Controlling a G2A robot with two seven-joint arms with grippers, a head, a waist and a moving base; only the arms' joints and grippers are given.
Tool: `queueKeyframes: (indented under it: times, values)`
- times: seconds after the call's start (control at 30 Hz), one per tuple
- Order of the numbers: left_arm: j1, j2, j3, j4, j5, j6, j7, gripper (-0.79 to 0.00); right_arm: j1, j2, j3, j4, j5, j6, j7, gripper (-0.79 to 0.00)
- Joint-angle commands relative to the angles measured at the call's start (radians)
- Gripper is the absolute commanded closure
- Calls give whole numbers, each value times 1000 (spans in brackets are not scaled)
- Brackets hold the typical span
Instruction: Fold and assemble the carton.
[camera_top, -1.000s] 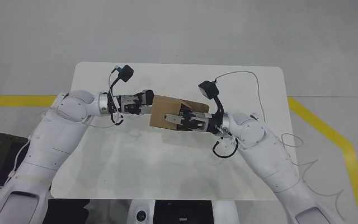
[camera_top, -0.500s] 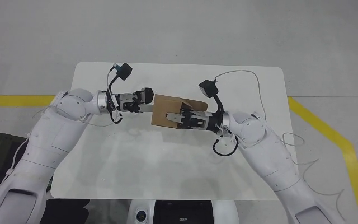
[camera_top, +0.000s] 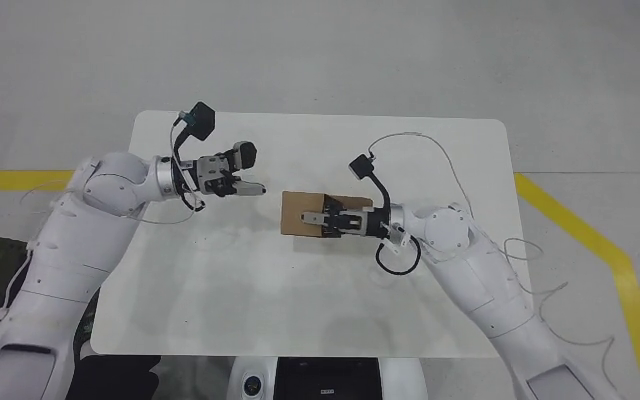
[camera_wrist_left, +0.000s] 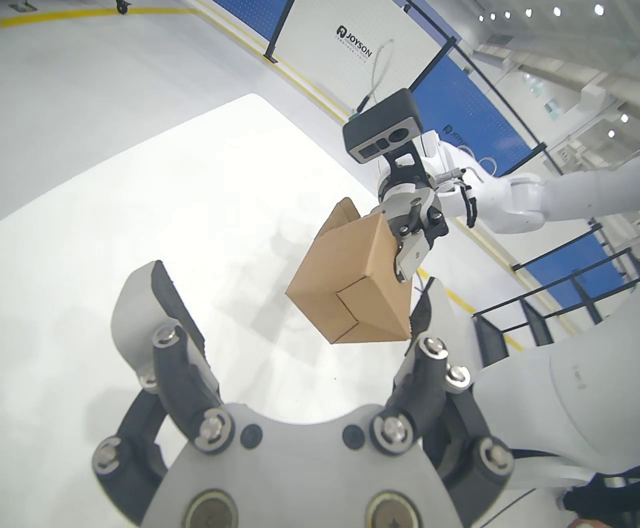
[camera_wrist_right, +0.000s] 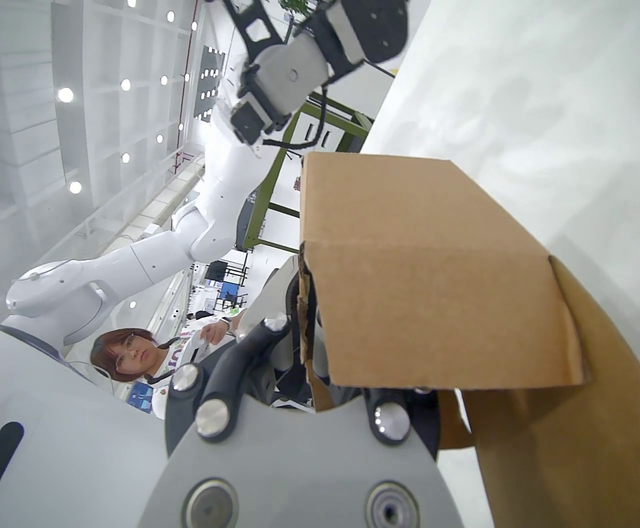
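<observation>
top view has the white table (camera_top: 300, 300) under both arms, with the brown carton (camera_top: 298, 211) held near its middle, well above the surface, one end closed and the other showing a loose flap. the right gripper (camera_top: 318, 219) is clamped on a side wall of the carton. the left gripper (camera_top: 251, 170) hangs apart from it, jaws spread, holding nothing. i judge the cardboard light, stiff across its panels but weak at creases and easily crushed, so grip gently near a folded edge.
</observation>
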Motion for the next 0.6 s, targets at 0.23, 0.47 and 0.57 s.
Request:
queueKeyframes:
  times: [0.23, 0.47, 0.57]
  values:
    - [99, -4, -26, -132, 440, -37, 253, -785, 55, -21, -57, 155, 28, 34, 54, 0]
    - [133, -9, -6, -143, 737, -37, 484, -785, 94, -41, -92, 253, 49, 22, 61, -502]
    - [129, -12, 15, -136, 852, -37, 579, -785, 103, -47, -98, 271, 49, 9, 50, -785]
